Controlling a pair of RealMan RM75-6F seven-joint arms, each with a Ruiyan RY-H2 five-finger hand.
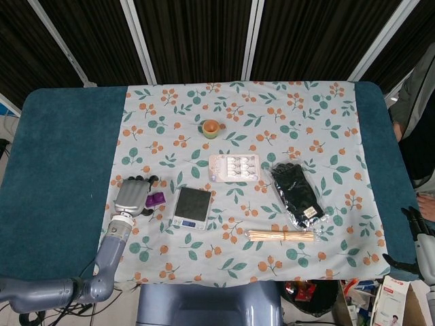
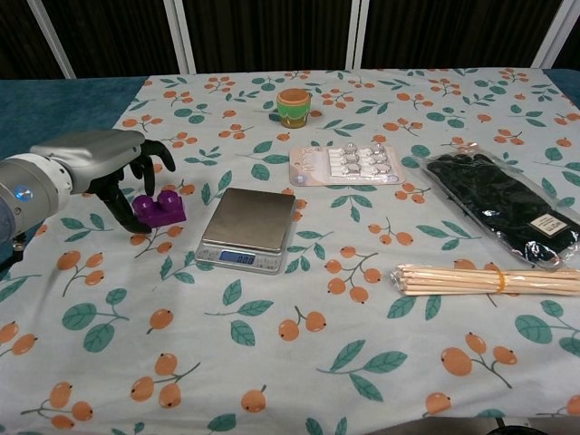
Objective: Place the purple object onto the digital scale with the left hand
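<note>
The purple block [image 1: 157, 199] [image 2: 162, 209] lies on the flowered cloth, just left of the digital scale [image 1: 192, 207] [image 2: 249, 225], whose platform is bare. My left hand [image 1: 130, 195] [image 2: 100, 163] is at the block's left side. Its fingers arch over the block's far edge and its thumb reaches the near left corner, and the block still rests on the cloth. My right hand [image 1: 423, 246] hangs off the table's front right corner with fingers apart and nothing in it.
A small orange and green cup [image 1: 212, 128] [image 2: 294, 106] stands behind the scale. Right of the scale lie a blister pack [image 1: 234, 167] [image 2: 346, 165], a black bagged item [image 1: 296, 193] [image 2: 503, 207] and a bundle of wooden sticks [image 1: 281, 236] [image 2: 489, 279].
</note>
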